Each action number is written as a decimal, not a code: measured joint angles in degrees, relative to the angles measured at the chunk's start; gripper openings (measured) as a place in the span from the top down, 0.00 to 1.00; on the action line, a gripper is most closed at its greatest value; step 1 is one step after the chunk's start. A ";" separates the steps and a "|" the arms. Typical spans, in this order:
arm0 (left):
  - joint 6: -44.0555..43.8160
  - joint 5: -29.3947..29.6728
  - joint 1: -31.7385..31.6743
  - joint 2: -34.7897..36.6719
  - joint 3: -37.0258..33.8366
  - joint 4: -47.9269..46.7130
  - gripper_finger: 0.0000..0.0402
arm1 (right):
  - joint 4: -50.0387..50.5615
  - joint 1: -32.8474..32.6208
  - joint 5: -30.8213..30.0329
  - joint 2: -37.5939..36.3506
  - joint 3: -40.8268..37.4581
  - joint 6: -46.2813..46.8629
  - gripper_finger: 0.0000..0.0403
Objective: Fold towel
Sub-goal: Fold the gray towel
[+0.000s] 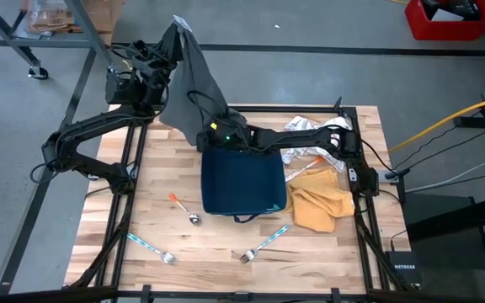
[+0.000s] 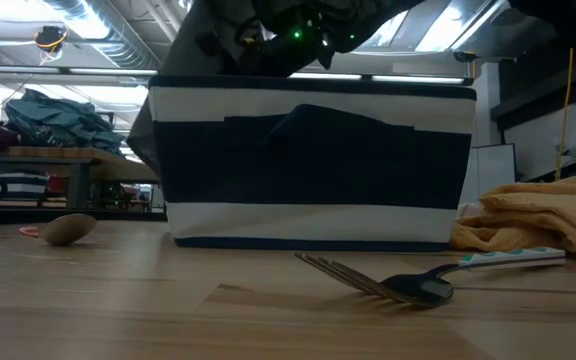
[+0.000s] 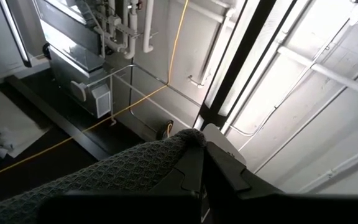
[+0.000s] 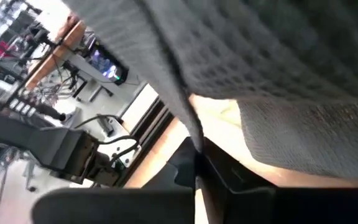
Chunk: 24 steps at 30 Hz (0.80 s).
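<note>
Left gripper (image 1: 175, 29) pinched the grey towel (image 1: 194, 80) corner high behind the navy bin (image 1: 242, 179); right gripper (image 1: 213, 135) clamped its lower edge at the bin's rim. Two forks, one spoon (image 1: 185, 209) lay before the bin.

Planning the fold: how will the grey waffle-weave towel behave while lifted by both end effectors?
The grey waffle-weave towel probably stays floppy: it hangs in loose drapes between the left end effector and right end effector. It looks light, and its textured weave likely resists slipping.
</note>
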<state>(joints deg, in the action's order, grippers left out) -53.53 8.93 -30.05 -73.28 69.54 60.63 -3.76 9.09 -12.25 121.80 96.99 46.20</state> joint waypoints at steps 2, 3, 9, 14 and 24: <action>0.41 0.00 -0.08 0.19 0.00 0.03 1.00 | 0.36 -0.03 -0.03 -0.25 0.10 -0.14 0.96; 0.92 0.00 -0.10 0.39 0.00 -0.02 1.00 | 1.48 -0.03 -0.03 -0.37 0.37 -0.12 0.96; 3.68 -0.04 -1.91 1.63 -0.02 -0.02 1.00 | 10.10 -0.07 0.83 -2.97 4.48 -2.32 0.98; 6.58 0.25 -5.35 3.30 -0.02 0.04 1.00 | 20.29 -0.07 -0.40 -5.44 11.17 -7.95 0.99; 13.04 0.68 -13.39 6.71 -0.02 -0.12 1.00 | 35.81 0.00 -9.74 -8.18 31.70 -21.64 0.99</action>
<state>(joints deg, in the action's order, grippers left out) -40.49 9.61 -43.44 -66.57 69.52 60.51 32.04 9.08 -21.99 113.62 128.69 24.55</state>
